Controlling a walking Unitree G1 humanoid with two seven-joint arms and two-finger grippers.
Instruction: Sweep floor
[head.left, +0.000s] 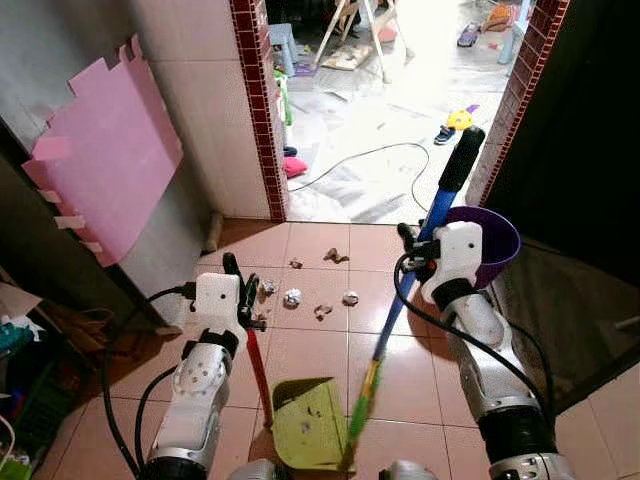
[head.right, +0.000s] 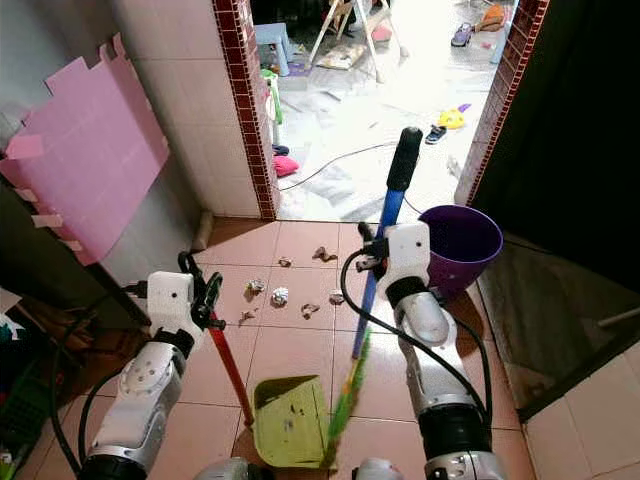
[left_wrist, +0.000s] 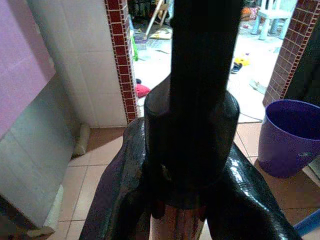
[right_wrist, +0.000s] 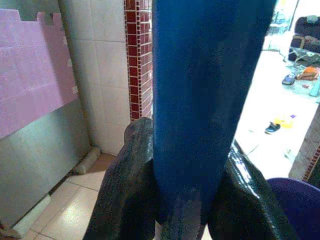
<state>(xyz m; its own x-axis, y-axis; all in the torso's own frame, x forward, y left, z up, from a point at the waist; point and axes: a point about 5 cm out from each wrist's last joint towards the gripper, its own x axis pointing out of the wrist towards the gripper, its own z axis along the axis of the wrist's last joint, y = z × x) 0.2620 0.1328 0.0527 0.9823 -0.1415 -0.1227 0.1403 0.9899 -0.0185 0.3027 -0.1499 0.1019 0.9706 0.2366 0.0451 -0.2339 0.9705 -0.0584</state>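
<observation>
Green dustpan (head.left: 306, 425) and broom (head.left: 400, 310) at the near floor edge, scraps beyond.
Left gripper (head.left: 243, 296) clamps the dustpan's red handle, right gripper (head.left: 412, 250) the blue broomstick; paper scraps (head.left: 292, 297) lie mid-floor. A hasty stroke could scatter them toward the far doorway or knock the purple bucket (head.left: 493, 243).

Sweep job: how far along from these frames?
Early. Done: a few specks already lie in the green dustpan. In hand: the right tool grips the blue broom handle, and the left tool grips the dustpan's red handle. Left: crumpled scraps still lie scattered on the tiles ahead of the pan, near the purple bucket.
</observation>
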